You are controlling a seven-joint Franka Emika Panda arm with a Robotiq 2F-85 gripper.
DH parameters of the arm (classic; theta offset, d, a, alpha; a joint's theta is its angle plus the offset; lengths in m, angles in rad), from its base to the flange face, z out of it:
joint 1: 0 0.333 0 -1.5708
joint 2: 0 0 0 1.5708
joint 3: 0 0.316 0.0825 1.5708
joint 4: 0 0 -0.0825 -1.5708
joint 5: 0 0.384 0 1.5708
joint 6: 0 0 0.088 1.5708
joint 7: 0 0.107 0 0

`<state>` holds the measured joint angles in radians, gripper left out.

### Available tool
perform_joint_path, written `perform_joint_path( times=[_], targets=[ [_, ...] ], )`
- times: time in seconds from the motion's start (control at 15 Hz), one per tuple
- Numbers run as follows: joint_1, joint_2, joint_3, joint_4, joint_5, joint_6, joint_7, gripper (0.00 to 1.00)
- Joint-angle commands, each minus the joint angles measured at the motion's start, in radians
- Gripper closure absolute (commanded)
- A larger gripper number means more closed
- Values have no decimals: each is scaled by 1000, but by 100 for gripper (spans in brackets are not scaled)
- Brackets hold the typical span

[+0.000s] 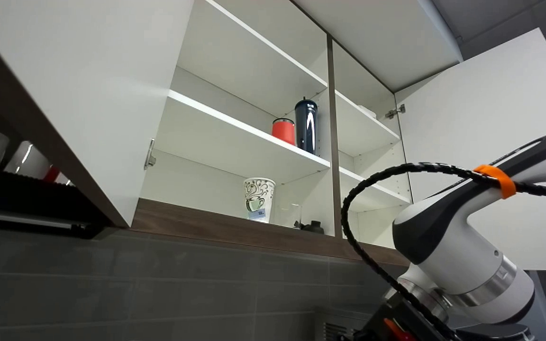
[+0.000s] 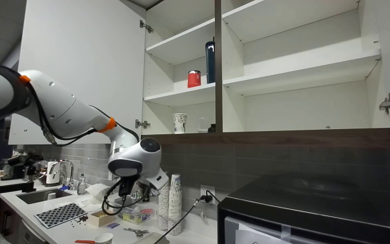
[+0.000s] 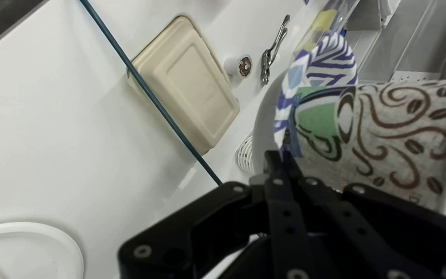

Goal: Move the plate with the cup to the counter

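Pincer [image 3: 282, 155]: in the wrist view, tips closed together on the rim of the plate [image 3: 325, 69], likely pinching a thin edge; squeeze steadily, avoid any roll;
Cup [image 3: 401, 131]: base toward the plate, mouth away; nothing else visibly steadies it, so it may slide if tipped; carry slowly, level;
Counter [image 3: 72, 116]: the plate seems held above it; aim for a flat spot beside the clamshell box [image 3: 201, 91], away from the cable [image 3: 161, 108]; let go only when the plate bears evenly;
Stacked cups [image 2: 174, 210]: in an exterior view, near the wrist [image 2: 134, 159], depth unclear; draw clear before lowering; pincer tips not made out;
Cupboard [image 1: 230, 229]: in an exterior view, doors open, higher than the wrist; no lift toward it should be needed.
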<state>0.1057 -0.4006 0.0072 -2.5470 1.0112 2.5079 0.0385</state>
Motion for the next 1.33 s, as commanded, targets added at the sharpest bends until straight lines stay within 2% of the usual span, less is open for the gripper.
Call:
perform_joint_path(
  times=[0.0, 0.33, 0.4, 0.6, 1.0, 1.27],
  targets=[
    [-18, 56, -4, 7, 58, 36, -31, 100],
    [-31, 170, -50, 13, 252, 77, -173, 100],
    [-14, 191, -75, 15, 301, 79, -219, 100],
    [-18, 253, -92, 25, 427, 79, -347, 100],
    [-16, 374, -78, 68, 658, 181, -596, 100],
    [-12, 470, -68, 108, 736, 224, -684, 100]
  ],
)
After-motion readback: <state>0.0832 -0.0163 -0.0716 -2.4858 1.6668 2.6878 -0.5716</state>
